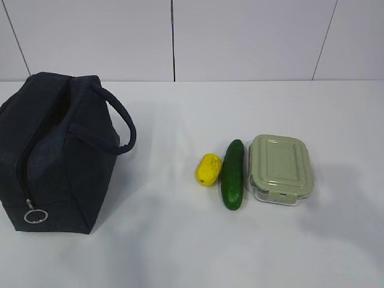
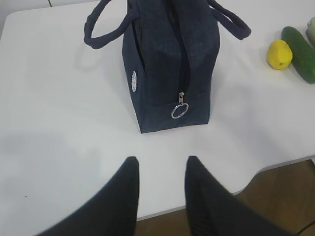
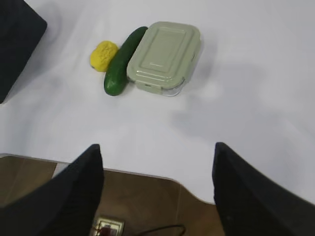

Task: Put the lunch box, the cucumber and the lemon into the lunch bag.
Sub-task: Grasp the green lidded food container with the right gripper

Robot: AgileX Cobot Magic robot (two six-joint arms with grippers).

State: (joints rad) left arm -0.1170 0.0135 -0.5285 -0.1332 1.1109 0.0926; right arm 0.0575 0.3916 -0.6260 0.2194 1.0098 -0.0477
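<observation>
Exterior view: a white tabletop carries four things. The navy lunch bag stands at the left, its top zipper closed, with a silver ring pull hanging at the near end and one padded loop handle arching toward the right. Well apart from it, to the right, lie the lemon, the cucumber and the lunch box in a row. The lemon lies just beside the cucumber's left flank; the cucumber lies lengthwise between lemon and lunch box, close against both. The lunch box sits flat with its sage-green lid on top and its clear base visible below the rim. No arm appears in this view.

Left wrist view: the left gripper hangs above the near edge of the tabletop, its two dark fingers moderately parted with nothing between them. The lunch bag stands directly ahead, the ring pull facing the gripper; a small white emblem marks its side panel.

Right wrist view: the right gripper holds its fingers widely spread and empty, above the tabletop's near edge, with the lunch box, cucumber and lemon ahead and slightly left.
</observation>
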